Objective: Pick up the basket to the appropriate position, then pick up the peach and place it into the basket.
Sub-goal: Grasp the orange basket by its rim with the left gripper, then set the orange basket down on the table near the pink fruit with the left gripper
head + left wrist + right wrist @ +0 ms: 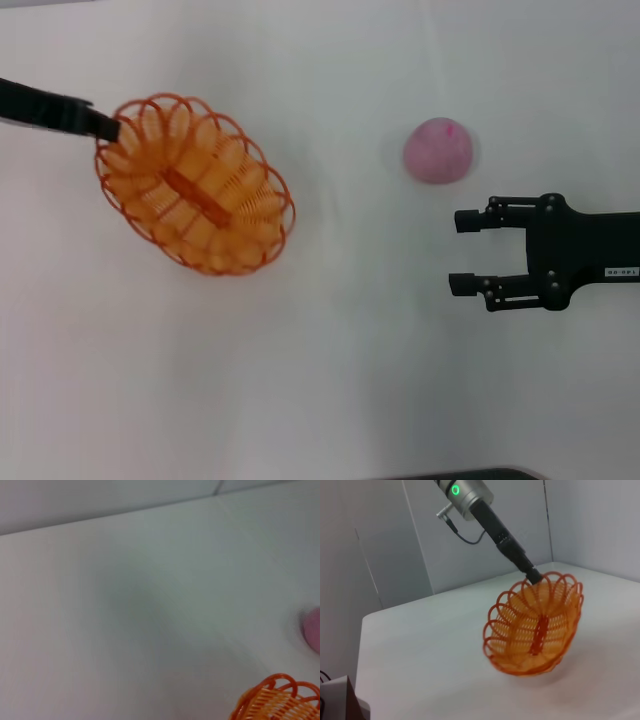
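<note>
The orange basket [195, 185] is at the left of the white table, tilted, with one rim raised. My left gripper [105, 128] is shut on its far-left rim. The right wrist view shows the same: the left gripper [534, 576] pinches the rim, and the basket [535, 630] hangs tipped with its low side near the table. A corner of the basket [277, 702] shows in the left wrist view. The pink peach [437, 150] lies on the table to the right; its edge [312, 630] shows in the left wrist view. My right gripper [455, 252] is open and empty, just nearer than the peach.
The white table top [330, 380] has pale walls behind it [395, 540]. A grey box corner [335, 700] shows beside the table in the right wrist view. A dark edge [450, 474] is at the table's near side.
</note>
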Tool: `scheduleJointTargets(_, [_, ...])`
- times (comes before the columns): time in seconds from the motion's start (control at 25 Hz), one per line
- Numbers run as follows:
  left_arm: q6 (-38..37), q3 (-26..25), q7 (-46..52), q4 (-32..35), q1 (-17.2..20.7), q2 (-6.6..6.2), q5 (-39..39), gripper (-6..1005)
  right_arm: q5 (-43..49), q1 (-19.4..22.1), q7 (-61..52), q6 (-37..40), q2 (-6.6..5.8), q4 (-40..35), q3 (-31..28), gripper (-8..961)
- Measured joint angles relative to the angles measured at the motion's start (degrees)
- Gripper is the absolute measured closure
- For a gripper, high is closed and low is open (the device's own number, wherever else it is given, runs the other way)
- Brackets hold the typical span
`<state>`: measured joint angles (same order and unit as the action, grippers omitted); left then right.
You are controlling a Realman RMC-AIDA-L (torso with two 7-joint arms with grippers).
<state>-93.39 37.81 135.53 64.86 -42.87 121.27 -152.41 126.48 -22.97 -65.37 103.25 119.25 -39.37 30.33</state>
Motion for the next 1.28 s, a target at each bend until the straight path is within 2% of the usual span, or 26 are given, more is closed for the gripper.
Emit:
scheduleJointTargets(0.28, [1.2, -4.3, 9.5, 1.7, 3.4, 0.65, 4.9, 976, 0.0, 0.2, 1.4, 0.4, -0.3, 0.0, 0.0, 158])
scheduleJointTargets(0.4, [4.8, -4.4, 13.5, 1.7, 5.5, 1.98, 5.2, 978, 0.0, 0.2, 1.4, 0.5, -0.47, 0.0, -0.1, 157])
scheduleJointTargets(0.56, [8.1, -3.9, 17.2, 0.2, 7.7, 2.74, 5.9, 980, 0.0, 0.2, 1.4, 0.7, -0.5, -0.3, -0.4, 157])
scheduleJointTargets(0.92, [12.4, -1.8, 21.7, -3.6, 10.8, 3.07, 8.0, 951, -0.3, 0.0, 1.5, 0.9, -0.55, -0.6, -0.4, 157])
scheduleJointTargets(1.28, [13.4, 0.6, 20.0, -5.0, 13.1, 2.88, 12.6, 801, -0.5, -0.7, 1.2, 1.1, -1.02, -0.6, -0.5, 157])
